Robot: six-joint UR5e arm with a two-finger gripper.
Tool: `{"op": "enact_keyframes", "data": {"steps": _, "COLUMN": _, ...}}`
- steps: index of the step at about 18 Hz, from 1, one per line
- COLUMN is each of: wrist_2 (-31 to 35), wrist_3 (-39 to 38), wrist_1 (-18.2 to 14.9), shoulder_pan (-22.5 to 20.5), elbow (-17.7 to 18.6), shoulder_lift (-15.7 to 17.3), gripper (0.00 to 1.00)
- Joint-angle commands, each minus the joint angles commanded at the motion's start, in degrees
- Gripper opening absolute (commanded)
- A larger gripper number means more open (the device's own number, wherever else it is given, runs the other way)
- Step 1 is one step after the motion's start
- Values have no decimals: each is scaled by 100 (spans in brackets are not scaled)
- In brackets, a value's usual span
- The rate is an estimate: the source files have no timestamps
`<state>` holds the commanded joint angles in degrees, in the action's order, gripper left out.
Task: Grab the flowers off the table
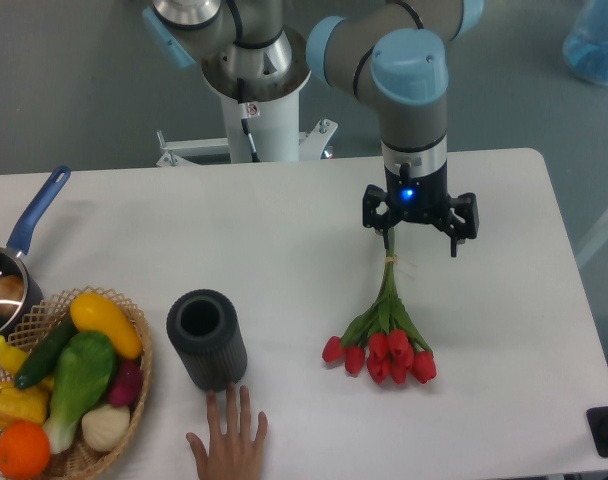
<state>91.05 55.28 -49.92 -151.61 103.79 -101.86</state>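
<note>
The flowers [384, 350], a bunch of red tulip buds with green leaves, lie on the white table [284, 230] right of centre. The buds point toward the front edge and the thin stems [389, 275] run back toward the arm. My gripper [421, 243] points down at a slight tilt over the stem end, with its jaws spread apart. One finger [387, 235] appears in front of the tip of the stems and the other stands clear of them. Nothing is held between the jaws.
A dark ribbed cylinder vase [206, 340] stands upright left of the flowers. A human hand [229, 440] rests at the front edge just below it. A wicker basket [134, 385] of vegetables sits at the front left, with a blue-handled pot [14, 265] behind it.
</note>
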Motion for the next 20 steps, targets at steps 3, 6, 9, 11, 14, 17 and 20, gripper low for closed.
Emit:
{"op": "enact_keyframes", "data": {"steps": 3, "wrist_2": 17, "wrist_3": 474, "wrist_1": 9, "shoulder_pan": -27, "elbow": 219, "shoulder_lift": -97, "gripper": 100}}
{"op": "enact_keyframes", "data": {"steps": 6, "wrist_2": -9, "wrist_3": 511, "wrist_1": 26, "shoulder_pan": -44, "elbow": 395, "shoulder_lift": -193, "gripper": 100}}
{"op": "enact_keyframes", "data": {"steps": 9, "wrist_2": -61, "wrist_3": 519, "wrist_1": 97, "shoulder_pan": -237, "elbow": 458, "shoulder_lift": -360, "gripper": 100}}
{"op": "enact_keyframes", "data": {"steps": 11, "wrist_2": -70, "wrist_3": 554, "wrist_1": 97, "shoulder_pan": -343, "elbow": 414, "shoulder_lift": -526, "gripper": 100}}
{"op": "enact_keyframes", "data": {"steps": 14, "wrist_2": -114, "wrist_3": 502, "wrist_1": 105, "shoulder_pan": -308, "elbow": 414, "shoulder_lift": -659, "gripper": 100}}
{"op": "enact_keyframes", "data": {"steps": 17, "wrist_2": -140, "wrist_3": 502, "wrist_1": 220, "shoulder_pan": -299, "elbow": 396, "shoulder_lift": -774, "gripper": 100}}
{"op": "enact_keyframes", "data": {"steps": 20, "wrist_2": -281, "wrist_3": 423, "wrist_1": 229, "shoulder_pan": -282, "elbow": 475, "shoulder_lift": -809, "gripper": 100}}
